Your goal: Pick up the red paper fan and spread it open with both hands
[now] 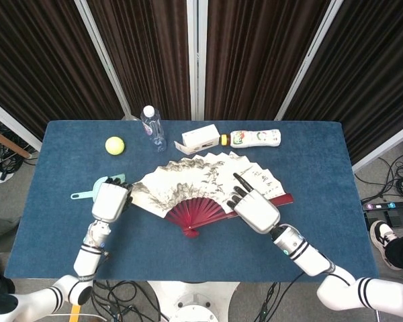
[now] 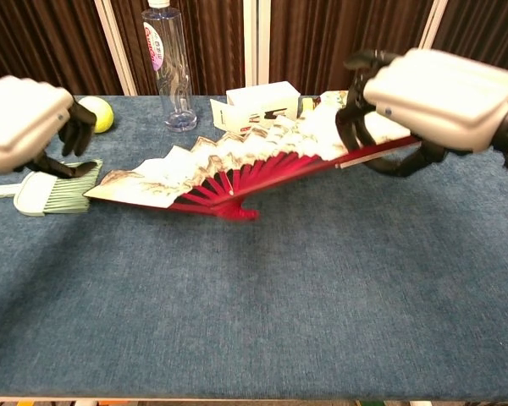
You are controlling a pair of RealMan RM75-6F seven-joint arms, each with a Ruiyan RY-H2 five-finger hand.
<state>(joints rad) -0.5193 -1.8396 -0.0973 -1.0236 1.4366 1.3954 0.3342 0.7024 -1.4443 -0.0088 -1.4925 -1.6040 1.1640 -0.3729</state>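
Though the red paper fan (image 1: 208, 189) is light, its leaf likely tears; right hand (image 2: 432, 101) fingers (image 2: 356, 114) grip its stiff end rib, left hand (image 2: 25, 123) is not holding the other.

- The left hand (image 1: 111, 201) is out in front of the robot, palm down, on a white arm. Its dark fingers (image 2: 74, 135) curl under.
- The right hand (image 1: 256, 208) is off to its right, palm down too. Its dark fingers (image 2: 353, 114) pinch a red stick.
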